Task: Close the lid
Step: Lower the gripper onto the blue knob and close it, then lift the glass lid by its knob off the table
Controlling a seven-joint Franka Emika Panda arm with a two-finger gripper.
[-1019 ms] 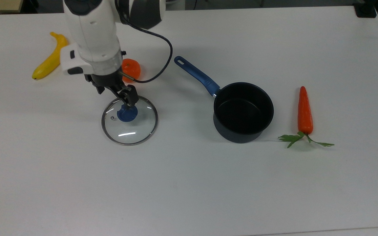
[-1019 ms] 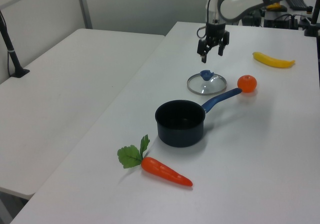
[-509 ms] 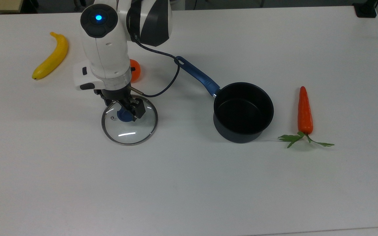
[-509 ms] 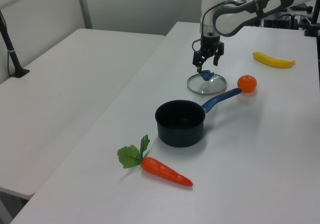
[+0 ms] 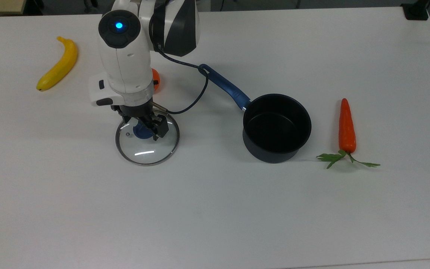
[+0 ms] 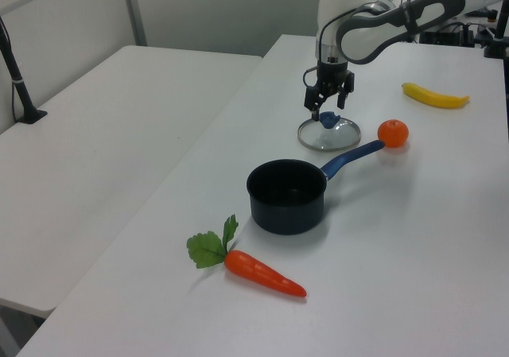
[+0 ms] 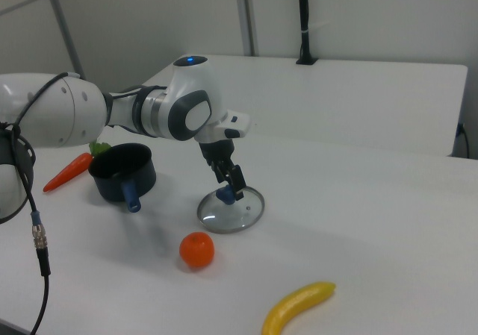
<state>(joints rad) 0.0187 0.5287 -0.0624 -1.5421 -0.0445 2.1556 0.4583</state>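
Jaws [image 5: 146, 126] hang spread apart, straddling the blue knob [image 6: 328, 118] of the lid [image 5: 147, 139] without clamping it; the lid lies flat on the counter [image 5: 215, 209] at about 9 o'clock from the saucepan [image 5: 277, 127] in the top view, well apart from it. Farther out in the top view, the carrot [image 5: 347, 127] lies at the saucepan's 3 o'clock, the orange [image 7: 197, 250] sits at about the lid's 12 o'clock beside the pan handle's tip, and the banana [image 5: 58, 69] lies beyond at 10 o'clock.

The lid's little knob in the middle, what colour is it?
Blue, on the clear glass lid; clearest in the top view.
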